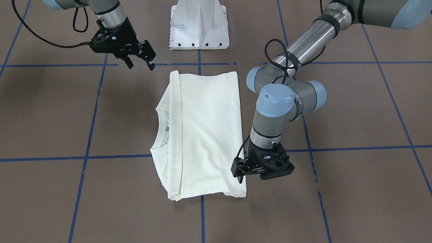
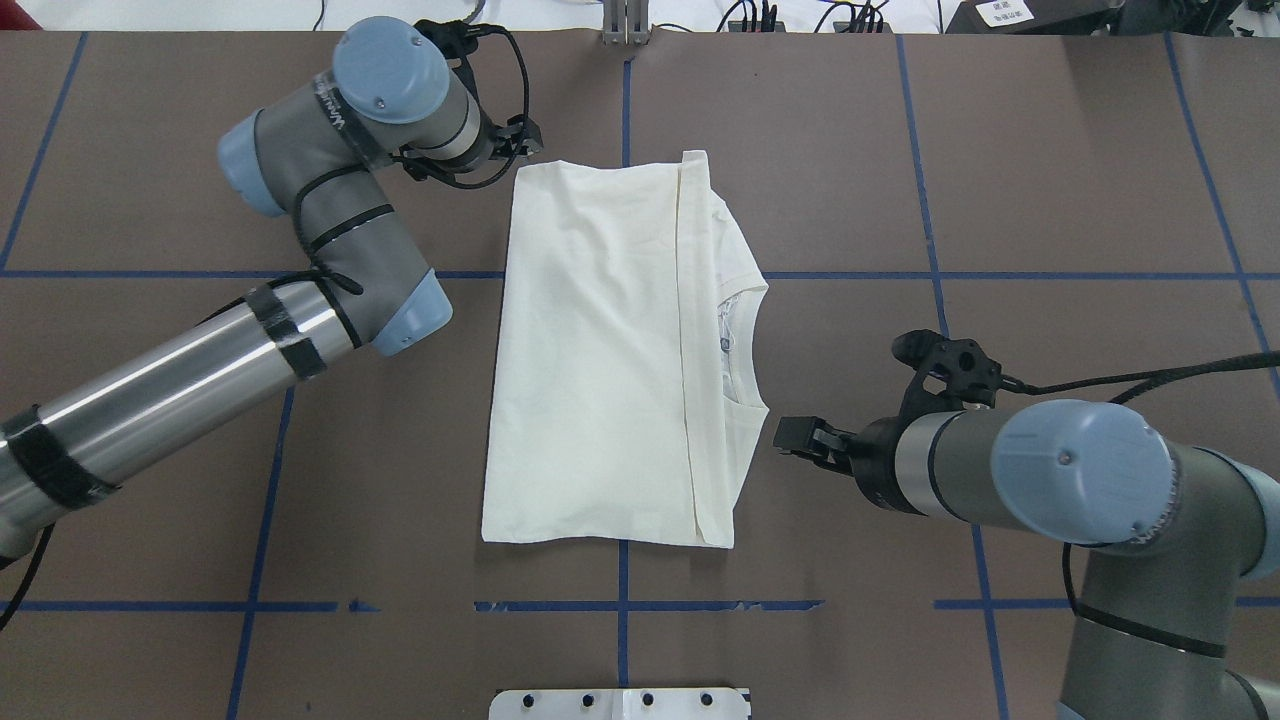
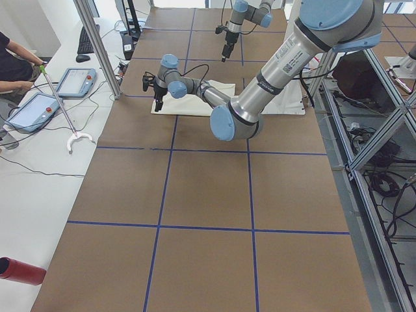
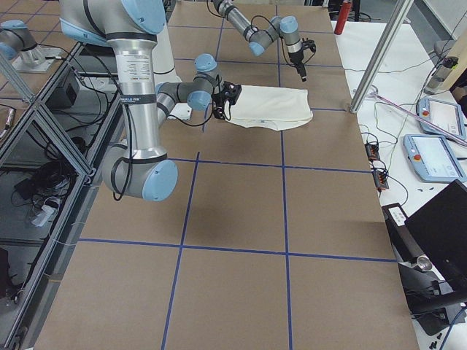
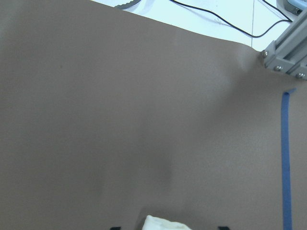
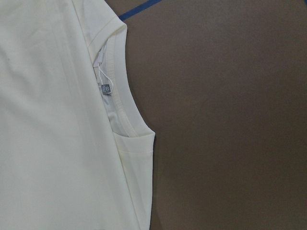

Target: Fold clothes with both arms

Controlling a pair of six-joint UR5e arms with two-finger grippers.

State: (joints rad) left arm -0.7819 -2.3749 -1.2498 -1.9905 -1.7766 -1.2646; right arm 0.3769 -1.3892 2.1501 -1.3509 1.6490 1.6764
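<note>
Cream T-shirt (image 1: 209,135) lies folded into a long rectangle on the brown table (image 1: 354,111) in your front-facing view. Its collar faces the right gripper (image 1: 140,63), which hangs spread wide and clear of the cloth. The left gripper (image 1: 240,173) sits at the hem corner on your side. Overhead, you see the plain side up, between both arms. Your left wrist camera shows a cloth corner between parted jaws. The right wrist camera shows the neckline and label (image 6: 105,89).
</note>
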